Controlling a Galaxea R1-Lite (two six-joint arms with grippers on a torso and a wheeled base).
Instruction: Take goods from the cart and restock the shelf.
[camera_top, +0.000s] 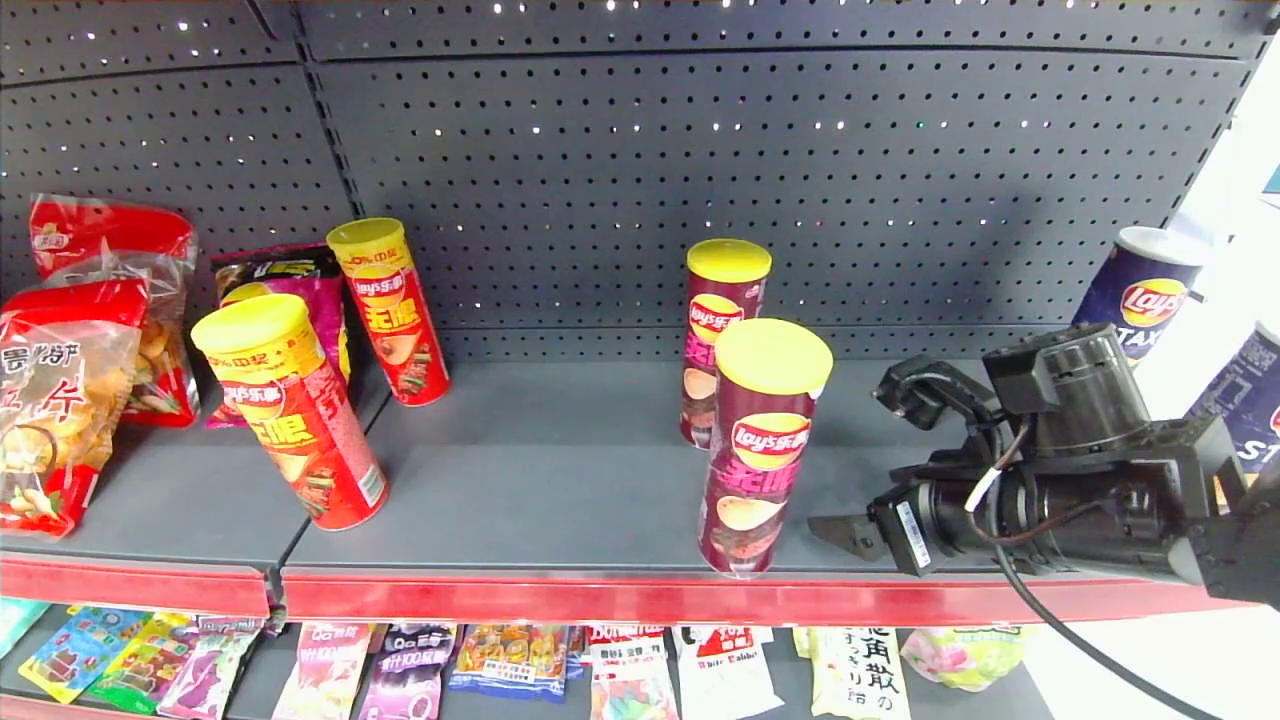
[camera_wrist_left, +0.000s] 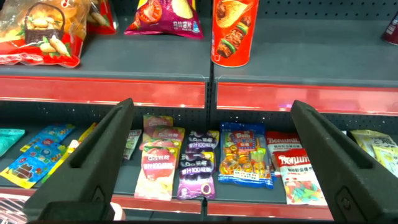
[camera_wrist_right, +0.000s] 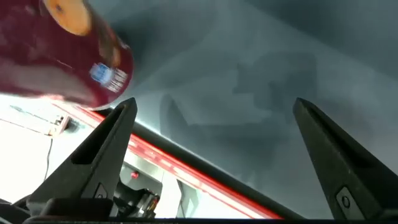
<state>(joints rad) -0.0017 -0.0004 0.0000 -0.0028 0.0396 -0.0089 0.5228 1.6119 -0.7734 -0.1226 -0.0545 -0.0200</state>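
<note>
**A:** Where's the tall maroon cardboard crisp tube with the yellow plastic lid (camera_top: 762, 450)?

**B:** Upright at the front lip of the grey metal shelf (camera_top: 560, 470), just beside the right end effector (camera_top: 850, 458), which is spread wide and empty. The left end effector (camera_wrist_left: 212, 104) is also spread wide and empty, facing the sweet packets (camera_wrist_left: 205, 162) on the lower shelf.

**A:** How will it handle?

**B:** Light, I'd judge. Stiff but crushable, smooth-sided, and tall enough to tip. Take it mid-body with gentle pressure, never by the lid.
</note>
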